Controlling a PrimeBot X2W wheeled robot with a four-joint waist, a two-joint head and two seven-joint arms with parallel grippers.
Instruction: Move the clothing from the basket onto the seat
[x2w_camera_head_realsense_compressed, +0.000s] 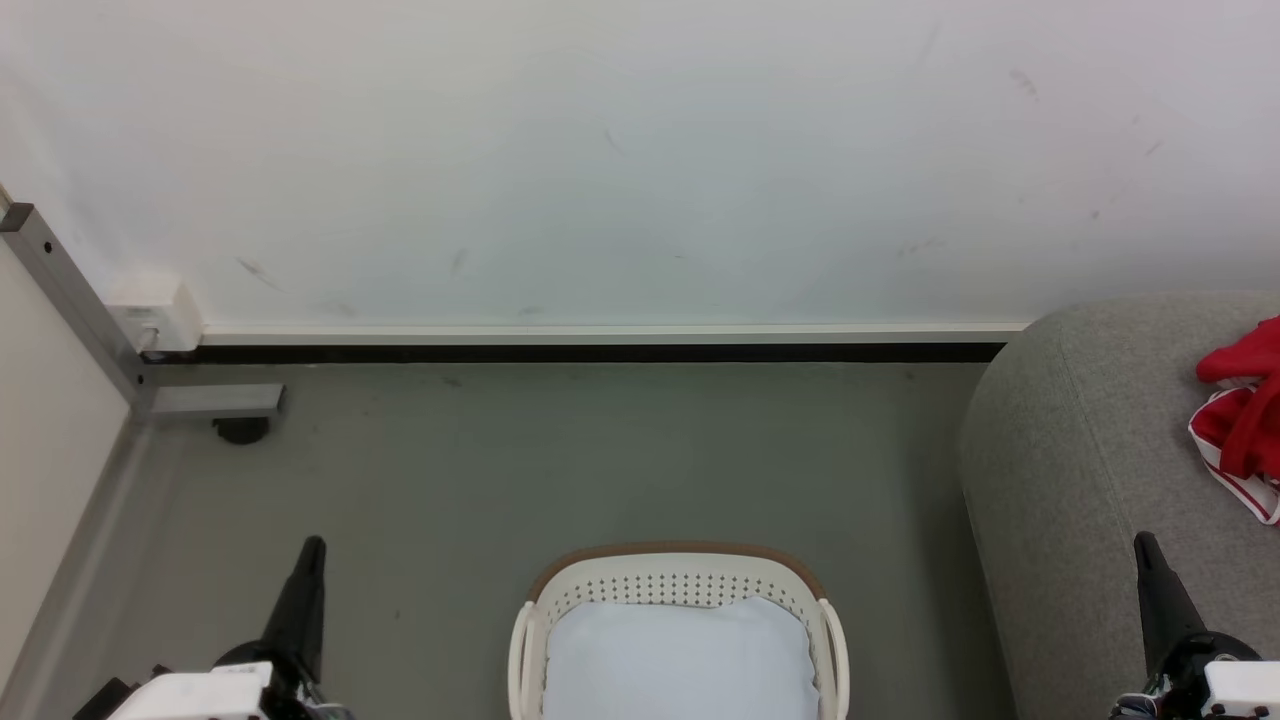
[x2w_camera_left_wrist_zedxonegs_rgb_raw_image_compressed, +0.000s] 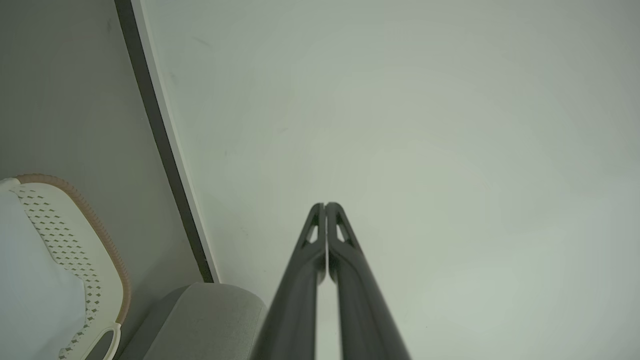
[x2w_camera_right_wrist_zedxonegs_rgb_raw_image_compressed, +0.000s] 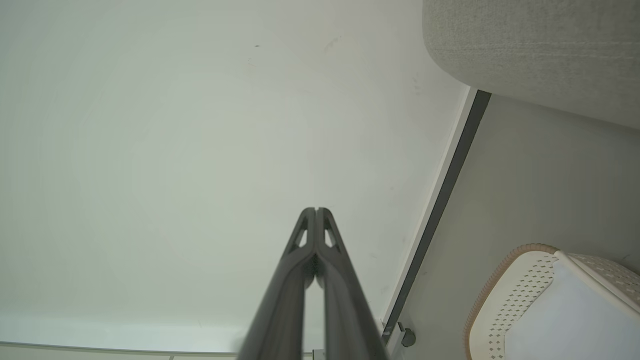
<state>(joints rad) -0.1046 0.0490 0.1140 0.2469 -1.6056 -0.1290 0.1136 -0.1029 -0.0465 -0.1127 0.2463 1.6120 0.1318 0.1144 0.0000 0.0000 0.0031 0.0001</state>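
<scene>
The cream basket (x2w_camera_head_realsense_compressed: 680, 585) with its brown rim stands on the floor at the bottom centre, and a plain pale pad (x2w_camera_head_realsense_compressed: 678, 660) lies in it. Red clothing (x2w_camera_head_realsense_compressed: 1245, 420) with white striped trim lies bunched on the grey seat (x2w_camera_head_realsense_compressed: 1080, 470) at the right edge. My left gripper (x2w_camera_head_realsense_compressed: 312, 545) is shut and empty, low at the left, well apart from the basket. Low at the right, in front of the seat, my right gripper (x2w_camera_head_realsense_compressed: 1143, 540) is shut and empty. The wrist views show each pair of fingers (x2w_camera_left_wrist_zedxonegs_rgb_raw_image_compressed: 325, 206) (x2w_camera_right_wrist_zedxonegs_rgb_raw_image_compressed: 316, 211) pressed together against the wall, with the basket (x2w_camera_left_wrist_zedxonegs_rgb_raw_image_compressed: 90, 235) (x2w_camera_right_wrist_zedxonegs_rgb_raw_image_compressed: 520, 280) at the side.
A white wall (x2w_camera_head_realsense_compressed: 640, 150) with a dark skirting strip runs across the back. A grey metal frame (x2w_camera_head_realsense_compressed: 70, 300) with a castor and a white socket box (x2w_camera_head_realsense_compressed: 155, 315) stands at the left corner. Grey floor (x2w_camera_head_realsense_compressed: 600, 460) lies between the basket and the wall.
</scene>
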